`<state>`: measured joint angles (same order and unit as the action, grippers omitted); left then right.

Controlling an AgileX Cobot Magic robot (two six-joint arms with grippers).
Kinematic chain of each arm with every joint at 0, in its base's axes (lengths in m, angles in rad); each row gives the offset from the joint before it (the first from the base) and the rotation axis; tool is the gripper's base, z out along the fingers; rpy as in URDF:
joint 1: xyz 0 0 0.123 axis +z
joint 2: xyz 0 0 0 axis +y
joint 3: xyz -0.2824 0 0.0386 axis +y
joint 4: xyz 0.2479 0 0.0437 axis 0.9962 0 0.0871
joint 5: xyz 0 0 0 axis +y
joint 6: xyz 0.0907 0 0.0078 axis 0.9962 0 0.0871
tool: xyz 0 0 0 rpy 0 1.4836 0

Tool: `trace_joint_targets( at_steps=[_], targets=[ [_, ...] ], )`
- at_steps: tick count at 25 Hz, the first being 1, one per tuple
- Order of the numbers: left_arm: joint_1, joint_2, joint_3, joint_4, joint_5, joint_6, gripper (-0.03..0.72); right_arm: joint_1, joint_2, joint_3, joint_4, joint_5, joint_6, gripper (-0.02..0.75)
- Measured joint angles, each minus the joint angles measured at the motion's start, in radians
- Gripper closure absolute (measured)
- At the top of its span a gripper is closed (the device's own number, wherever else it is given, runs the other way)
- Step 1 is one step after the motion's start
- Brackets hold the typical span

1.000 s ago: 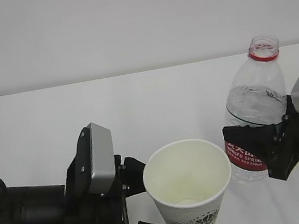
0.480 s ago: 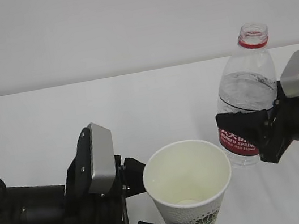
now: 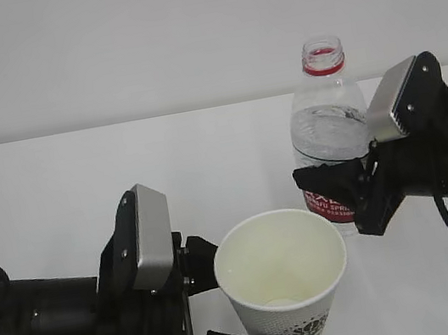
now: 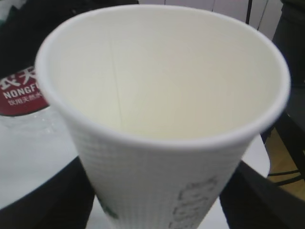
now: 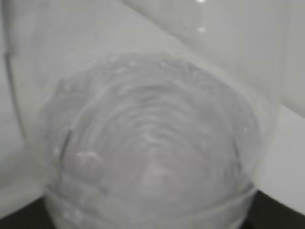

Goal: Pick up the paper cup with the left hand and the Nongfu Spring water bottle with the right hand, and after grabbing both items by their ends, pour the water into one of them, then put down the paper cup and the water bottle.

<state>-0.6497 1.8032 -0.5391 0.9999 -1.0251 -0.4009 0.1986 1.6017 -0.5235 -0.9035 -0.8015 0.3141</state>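
The white paper cup [image 3: 283,278] is held upright low at the middle, its mouth open and its inside looking dry. My left gripper [image 3: 258,310] is shut on its lower part, one black finger on each side [image 4: 42,200]. The cup [image 4: 162,109] fills the left wrist view. The Nongfu Spring water bottle [image 3: 331,137] stands upright and uncapped just behind and right of the cup, with water [image 3: 330,141] up to its shoulder. My right gripper [image 3: 348,197] is shut on its red label band. In the right wrist view the blurred bottle [image 5: 152,143] fills the frame and the fingers show at both lower corners.
The white table [image 3: 80,183] runs back to a plain white wall [image 3: 143,43]. The grey plates of both wrists [image 3: 151,235] stand up near the cup and the bottle. The table's right edge and the floor [image 4: 288,167] show past the cup.
My right gripper has carried the bottle left and up, closer to the cup, and the bottle now stands straighter. The left arm and the cup have stayed put.
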Motion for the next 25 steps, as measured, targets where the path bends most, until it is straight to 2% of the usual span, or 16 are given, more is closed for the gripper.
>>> trace_joint_targets(
  at_steps=[13, 25],
  targets=[
    [0.0, 0.0, -0.002, -0.037, 0.004, 0.0, 0.126, 0.002, -0.073, -0.088, -0.063, 0.055, -0.041, 0.322],
    [0.0, 0.0, -0.002, -0.037, 0.004, 0.0, 0.13, 0.002, -0.074, -0.091, -0.068, 0.076, -0.178, 0.322]
  ],
)
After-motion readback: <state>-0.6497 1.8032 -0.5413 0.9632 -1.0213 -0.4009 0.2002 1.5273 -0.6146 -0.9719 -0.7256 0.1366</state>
